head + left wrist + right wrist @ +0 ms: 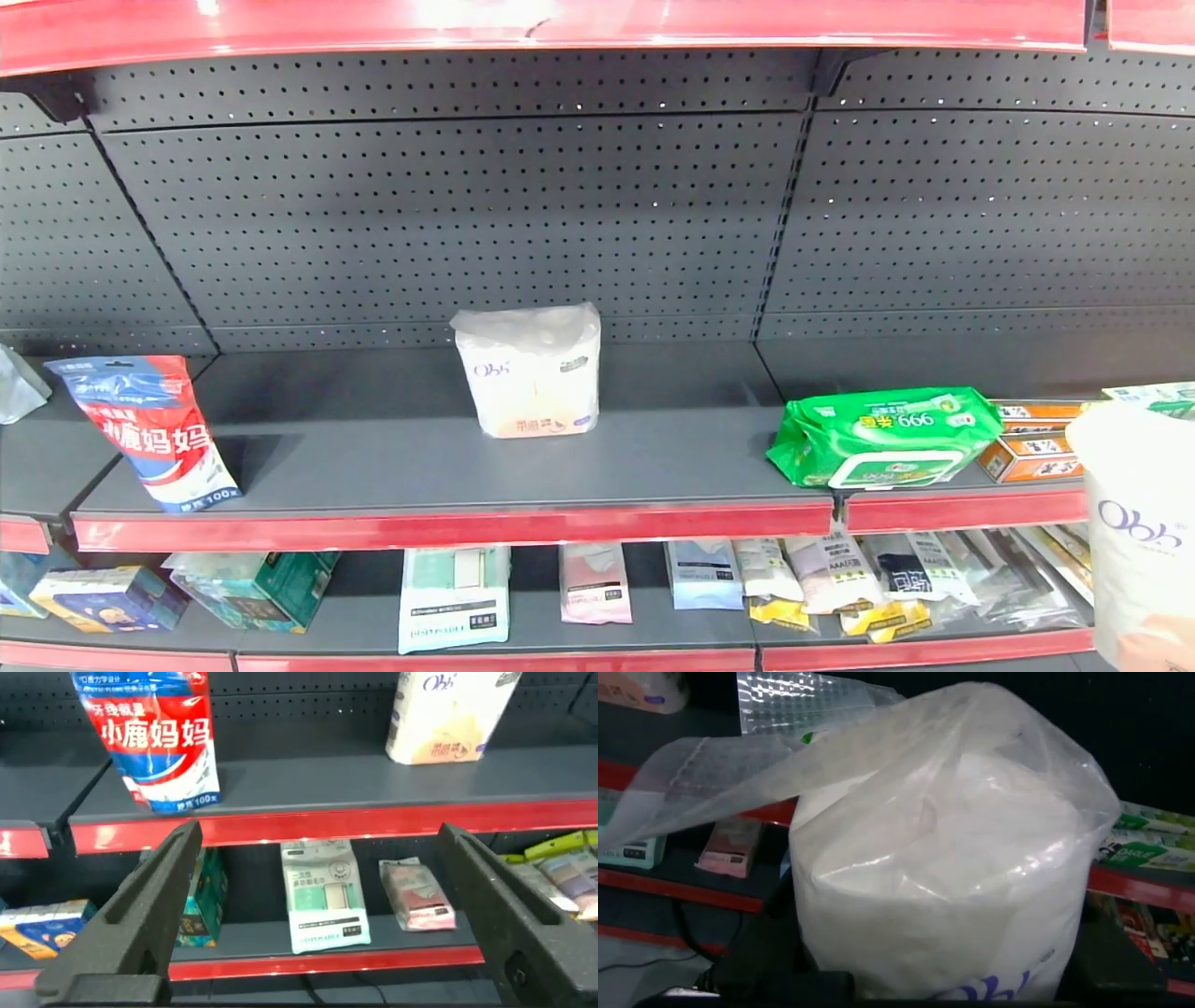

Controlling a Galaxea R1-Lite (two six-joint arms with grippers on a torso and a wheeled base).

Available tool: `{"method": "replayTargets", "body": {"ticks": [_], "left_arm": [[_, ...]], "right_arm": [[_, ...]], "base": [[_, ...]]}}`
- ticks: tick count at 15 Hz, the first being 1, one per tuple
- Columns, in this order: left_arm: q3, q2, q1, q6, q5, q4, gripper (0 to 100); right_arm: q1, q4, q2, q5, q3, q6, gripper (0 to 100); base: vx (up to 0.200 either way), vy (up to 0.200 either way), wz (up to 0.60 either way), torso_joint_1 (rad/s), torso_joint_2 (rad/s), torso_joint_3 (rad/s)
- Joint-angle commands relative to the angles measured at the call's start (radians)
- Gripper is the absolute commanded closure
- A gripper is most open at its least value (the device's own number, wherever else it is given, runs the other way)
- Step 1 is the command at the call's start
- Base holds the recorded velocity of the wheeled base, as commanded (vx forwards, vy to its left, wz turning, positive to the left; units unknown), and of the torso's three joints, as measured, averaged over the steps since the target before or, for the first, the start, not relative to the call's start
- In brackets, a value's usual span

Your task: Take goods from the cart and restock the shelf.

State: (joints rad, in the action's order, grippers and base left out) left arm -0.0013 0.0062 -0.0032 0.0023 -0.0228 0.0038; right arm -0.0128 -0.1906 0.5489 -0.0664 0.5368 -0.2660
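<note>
One white plastic-wrapped pack of tissue rolls [527, 369] is standing mid-way along the grey metal shelf with the red front strip [373, 457]. Loads of bare room around it, so I'd say restocking's barely started. Off to the right, a second identical pack [943, 859] sits pinched in the right gripper [934, 971], short of the shelf. The left gripper [320, 840] has its jaws spread wide, holding nothing.

The left gripper [320, 833] is made of two long black fingers [140, 910]. They are smooth, bare and hard, and shaped like flat bars.
</note>
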Motion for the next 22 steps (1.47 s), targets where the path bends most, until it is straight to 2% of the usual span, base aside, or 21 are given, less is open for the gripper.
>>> {"method": "replayTargets", "body": {"ticks": [1,3,4,5,6,7,8,9,10,11,13,14,15,16,17,18,19,22], "left_arm": [[0.001,-0.002,0.0,-0.004,0.003,-0.001,0],[0.0,0.015,-0.001,0.001,0.001,0.001,0],[0.0,0.031,-0.004,0.022,-0.006,-0.001,0],[-0.036,0.06,-0.02,0.048,-0.083,-0.005,0],[-0.218,0.229,-0.034,0.011,-0.155,-0.002,0],[-0.361,0.414,-0.034,-0.042,-0.157,-0.007,0],[-0.416,0.531,-0.034,-0.087,-0.157,-0.031,0],[-0.421,0.669,-0.031,-0.062,-0.155,-0.096,0],[-0.422,0.801,-0.004,-0.047,-0.146,-0.173,0],[-0.411,0.92,0.068,-0.028,-0.121,-0.254,0],[-0.408,1.078,0.109,0.048,-0.134,-0.34,0],[-0.428,1.207,0.12,0.111,-0.247,-0.397,0],[-0.441,1.262,0.141,0.148,-0.335,-0.429,0],[-0.488,1.394,0.186,0.277,-0.48,-0.479,0],[-0.546,1.496,0.219,0.386,-0.557,-0.489,0],[-0.611,1.583,0.238,0.464,-0.632,-0.489,0],[-0.654,1.649,0.238,0.508,-0.684,-0.489,0],[-0.763,1.79,0.209,0.522,-0.76,-0.49,0]], "right_arm": [[-0.001,0.002,-0.012,-0.001,-0.006,0.001,100],[-0.001,0.005,-0.078,-0.001,-0.041,0.001,100],[-0.001,0.003,-0.101,-0.001,-0.051,0.004,100],[-0.004,0.002,-0.135,0.005,-0.066,0.005,100],[-0.007,0.003,-0.149,0.031,-0.074,0.005,100],[-0.006,0.003,-0.15,0.048,-0.074,0.005,100],[-0.006,0.003,-0.155,0.048,-0.075,0.004,100],[-0.006,0.005,-0.145,0.05,-0.066,0.002,100],[-0.006,0.005,-0.139,0.051,-0.055,0.004,100],[-0.007,0.005,-0.135,0.056,-0.041,0.004,100],[-0.007,0.005,-0.121,0.06,-0.028,0.004,100],[-0.007,0.005,-0.107,0.069,-0.014,-0.002,100],[-0.007,0.003,-0.101,0.073,-0.011,-0.004,100],[-0.007,0.003,-0.087,0.074,-0.001,-0.006,100],[-0.007,0.003,-0.086,0.076,0.0,-0.009,100],[-0.007,0.003,-0.086,0.086,0.0,-0.016,100],[-0.007,0.003,-0.086,0.099,0.0,-0.024,100],[-0.009,0.003,-0.086,0.112,0.0,-0.049,100]], "base": [[0.0,0.0,0.0,0.0,0.0,0.0],[0.0,0.0,0.0,0.0,0.0,0.0],[0.0,0.0,0.0,0.0,0.0,0.0],[0.0,0.0,0.0,0.0,0.0,0.0],[0.0,0.0,0.0,0.0,0.0,0.0],[0.0,0.0,0.0,0.0,0.0,0.0],[0.0,0.0,0.0,0.0,0.0,0.0],[0.0,0.0,0.0,0.0,0.0,0.0],[0.0,0.0,0.0,0.0,0.0,0.0],[0.0,0.0,0.0,0.0,0.0,0.0],[0.0,0.0,0.0,0.0,0.0,0.0],[0.0,0.0,0.0,0.0,0.0,0.0],[0.0,0.0,0.0,0.0,0.0,0.0],[0.0,0.0,0.0,0.0,0.0,0.0],[0.0,0.0,0.0,0.0,0.0,0.0],[0.0,0.0,0.0,0.0,0.0,0.0],[0.0,0.0,0.0,0.0,0.0,0.0],[0.0,0.0,0.0,0.0,0.0,0.0]]}}
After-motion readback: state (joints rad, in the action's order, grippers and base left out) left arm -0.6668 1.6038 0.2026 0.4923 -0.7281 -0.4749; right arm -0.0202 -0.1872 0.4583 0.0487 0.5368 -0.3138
